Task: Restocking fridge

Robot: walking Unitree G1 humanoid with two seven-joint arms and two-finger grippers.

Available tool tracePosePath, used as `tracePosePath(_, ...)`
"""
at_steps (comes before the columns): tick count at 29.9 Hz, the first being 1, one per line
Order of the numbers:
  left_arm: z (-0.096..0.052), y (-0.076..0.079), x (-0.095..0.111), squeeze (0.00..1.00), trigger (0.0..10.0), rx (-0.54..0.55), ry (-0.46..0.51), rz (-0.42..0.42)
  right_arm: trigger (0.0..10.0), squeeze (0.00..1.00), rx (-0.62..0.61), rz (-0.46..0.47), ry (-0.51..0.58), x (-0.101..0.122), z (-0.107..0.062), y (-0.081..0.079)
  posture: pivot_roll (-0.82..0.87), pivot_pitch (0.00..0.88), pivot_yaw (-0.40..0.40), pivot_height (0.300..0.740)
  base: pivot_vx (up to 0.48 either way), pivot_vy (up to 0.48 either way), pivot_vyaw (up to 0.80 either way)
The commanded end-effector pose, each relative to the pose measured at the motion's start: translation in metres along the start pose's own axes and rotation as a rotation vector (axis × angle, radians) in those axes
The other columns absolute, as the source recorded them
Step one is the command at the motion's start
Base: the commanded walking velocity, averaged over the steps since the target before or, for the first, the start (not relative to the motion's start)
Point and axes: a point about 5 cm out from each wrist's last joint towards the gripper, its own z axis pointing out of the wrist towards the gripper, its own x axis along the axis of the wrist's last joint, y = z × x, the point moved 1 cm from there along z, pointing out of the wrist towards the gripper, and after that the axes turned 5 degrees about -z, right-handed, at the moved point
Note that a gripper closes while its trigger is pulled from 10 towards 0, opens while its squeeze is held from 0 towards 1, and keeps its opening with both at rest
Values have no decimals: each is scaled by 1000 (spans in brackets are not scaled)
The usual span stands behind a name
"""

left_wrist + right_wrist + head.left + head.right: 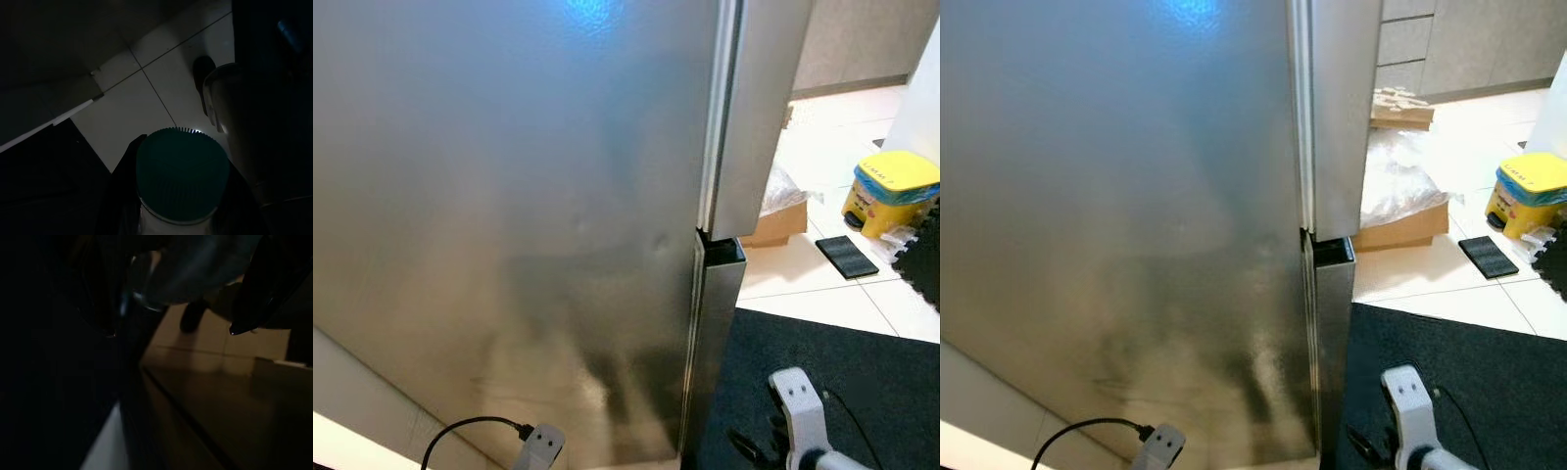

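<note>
So the fridge (509,215) is shut and right up close, meaning the door needs pulling open next, I'd guess from its edge by the dark mat (842,382). Left gripper (181,205) hangs low beside the fridge, jaws closed around a green-capped bottle (182,174). Right gripper (244,298) hangs over the mat; can't tell its jaws.
</note>
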Motion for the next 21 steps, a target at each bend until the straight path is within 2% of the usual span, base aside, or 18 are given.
tracePosePath(1,-2,-4,-7,0,10000,13,-22,2,10000,0,-67,27,-10,-9,3,6,-165,0,122,740,0,0,0)
tracePosePath(4,-2,-4,-7,0,10000,13,-23,4,10000,0,-119,35,-43,-20,5,10,-167,0,126,740,0,0,0)
tracePosePath(5,-2,-4,-7,0,10000,13,-24,7,10000,0,-187,74,-100,-43,9,12,-165,0,125,740,0,0,0)
tracePosePath(8,-2,-3,-7,0,10000,13,-24,8,10000,0,-204,89,-116,-50,10,12,-165,0,125,740,0,0,0)
tracePosePath(11,-1,-3,-4,0,10000,19,-16,2,10000,0,-252,136,-222,-85,10,0,-162,0,113,740,0,0,0)
tracePosePath(15,-1,-3,-2,0,10000,26,-6,-13,10000,0,-253,137,-287,-102,11,-11,-153,0,101,740,0,0,0)
tracePosePath(21,0,-4,0,0,10000,41,5,-40,10000,0,-241,114,-337,-112,11,-20,-127,0,80,740,0,0,0)
